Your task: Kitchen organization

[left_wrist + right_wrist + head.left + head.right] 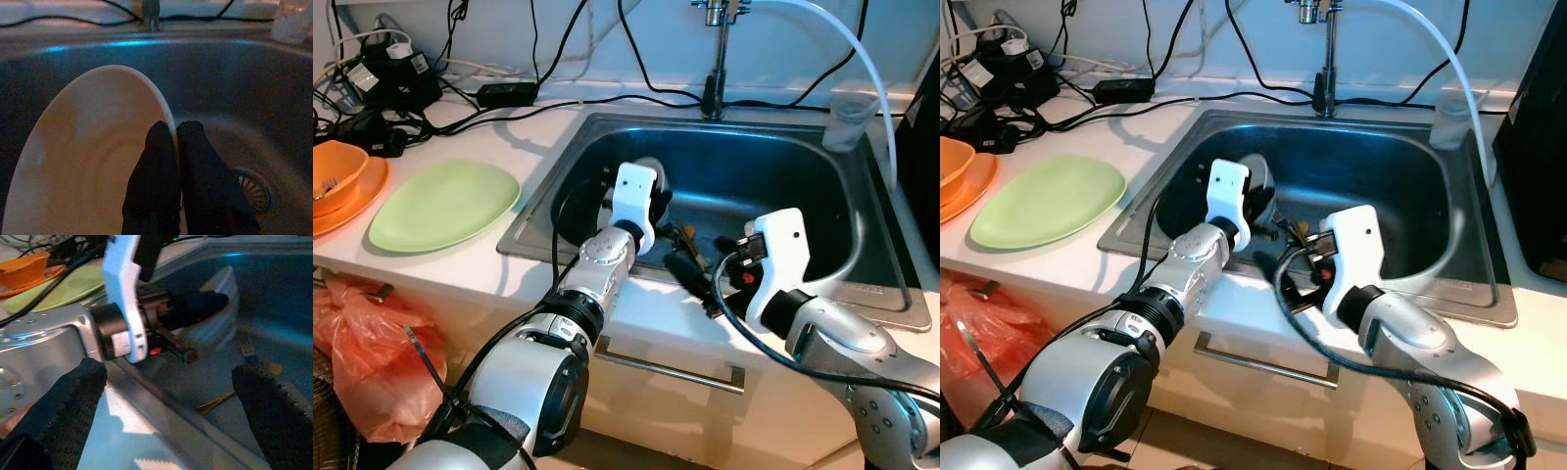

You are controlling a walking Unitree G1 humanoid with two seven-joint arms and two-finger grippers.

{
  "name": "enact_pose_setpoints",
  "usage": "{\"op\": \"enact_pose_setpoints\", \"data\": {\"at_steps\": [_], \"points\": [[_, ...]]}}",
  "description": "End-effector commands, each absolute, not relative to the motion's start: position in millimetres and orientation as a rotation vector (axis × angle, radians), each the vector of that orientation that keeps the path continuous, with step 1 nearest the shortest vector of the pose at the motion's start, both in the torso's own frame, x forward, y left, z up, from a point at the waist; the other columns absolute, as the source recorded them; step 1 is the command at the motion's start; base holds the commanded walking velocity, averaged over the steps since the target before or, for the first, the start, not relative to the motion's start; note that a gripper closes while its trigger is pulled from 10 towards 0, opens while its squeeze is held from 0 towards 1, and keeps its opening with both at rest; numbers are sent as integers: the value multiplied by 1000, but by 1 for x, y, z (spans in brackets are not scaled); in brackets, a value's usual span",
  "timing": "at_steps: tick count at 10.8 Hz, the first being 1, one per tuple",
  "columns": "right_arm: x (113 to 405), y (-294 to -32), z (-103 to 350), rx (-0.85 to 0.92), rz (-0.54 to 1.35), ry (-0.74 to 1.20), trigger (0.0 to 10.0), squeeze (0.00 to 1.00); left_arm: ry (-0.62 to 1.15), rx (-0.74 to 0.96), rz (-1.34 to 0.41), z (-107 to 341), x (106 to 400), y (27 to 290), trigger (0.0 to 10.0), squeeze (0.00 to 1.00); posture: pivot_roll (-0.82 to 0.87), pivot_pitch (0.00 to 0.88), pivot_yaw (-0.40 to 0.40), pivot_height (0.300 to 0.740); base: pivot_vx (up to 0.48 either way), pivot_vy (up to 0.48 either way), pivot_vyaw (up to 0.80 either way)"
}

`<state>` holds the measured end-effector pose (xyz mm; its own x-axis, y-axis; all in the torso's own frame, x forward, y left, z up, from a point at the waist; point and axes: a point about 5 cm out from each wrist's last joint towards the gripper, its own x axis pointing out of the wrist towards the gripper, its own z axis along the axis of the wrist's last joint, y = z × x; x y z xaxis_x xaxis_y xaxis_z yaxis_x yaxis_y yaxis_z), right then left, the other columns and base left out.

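Inside the sink (862,259), the rim of a white plate (88,161) is pinched by the left gripper (175,128). The right gripper (168,379) is held near the front edge, fingers (73,396) spread wide.

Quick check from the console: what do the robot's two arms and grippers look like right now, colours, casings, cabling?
Both arms are silver metal with black joint rings. Each wrist carries a white plastic housing: left arm, right arm. A thick black cable loops along each forearm. The left gripper and right gripper have long black fingers with a textured surface.
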<state>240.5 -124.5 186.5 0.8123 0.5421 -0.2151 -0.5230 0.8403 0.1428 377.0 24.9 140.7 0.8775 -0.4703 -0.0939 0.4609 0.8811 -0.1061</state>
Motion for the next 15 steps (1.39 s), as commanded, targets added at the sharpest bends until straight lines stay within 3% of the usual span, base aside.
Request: {"op": "enact_pose_setpoints", "data": {"at_steps": [1, 4, 5, 6, 7, 15], "points": [[236, -117, 189, 78, 614, 249, 10000, 0, 151, -133, -536, 137, 368, 4, 1804, 0, -232, 40, 118, 740, 0, 0, 0], [234, -115, 190, 81, 625, 263, 10000, 0, 247, -124, -567, 125, 361, -5, 3373, 0, -237, 41, 120, 740, 0, 0, 0], [233, -115, 190, 77, 627, 266, 10000, 0, 245, -138, -546, 125, 362, -3, 3725, 1000, -234, 40, 119, 740, 0, 0, 0], [234, -116, 190, 76, 627, 266, 10000, 0, 247, -140, -533, 124, 363, -1, 4235, 1000, -233, 39, 119, 740, 0, 0, 0], [234, -115, 190, 75, 628, 267, 10000, 0, 238, -137, -529, 126, 365, 1, 10000, 1000, -231, 37, 120, 740, 0, 0, 0], [243, -120, 191, 59, 593, 249, 10000, 0, 185, -113, -500, 139, 373, 7, 10000, 1000, -207, 14, 115, 740, 0, 0, 0]]}}
